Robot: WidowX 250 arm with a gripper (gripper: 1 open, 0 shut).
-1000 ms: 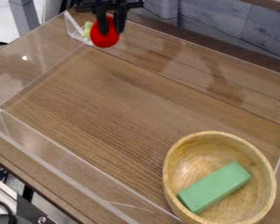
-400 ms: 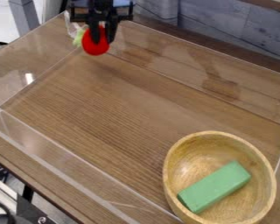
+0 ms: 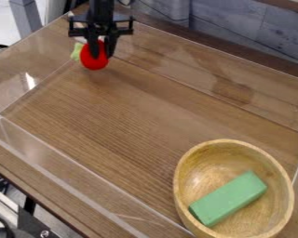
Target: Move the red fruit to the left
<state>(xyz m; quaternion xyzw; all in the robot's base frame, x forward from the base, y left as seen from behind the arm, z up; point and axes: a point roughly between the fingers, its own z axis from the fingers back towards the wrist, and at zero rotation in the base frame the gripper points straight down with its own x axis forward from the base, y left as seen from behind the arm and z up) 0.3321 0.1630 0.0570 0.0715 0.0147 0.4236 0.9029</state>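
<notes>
The red fruit, small, round and bright red with a bit of green leaf on its left side, sits at the far left of the wooden table. My gripper comes down from above with its dark fingers shut on the top of the fruit. Whether the fruit rests on the wood or hangs just above it I cannot tell.
A wooden bowl stands at the front right with a green rectangular block lying in it. Clear acrylic walls fence the wooden table on all sides.
The gripper has carried the red fruit leftward and a little toward the front, and lower. The bowl and green block have not moved.
</notes>
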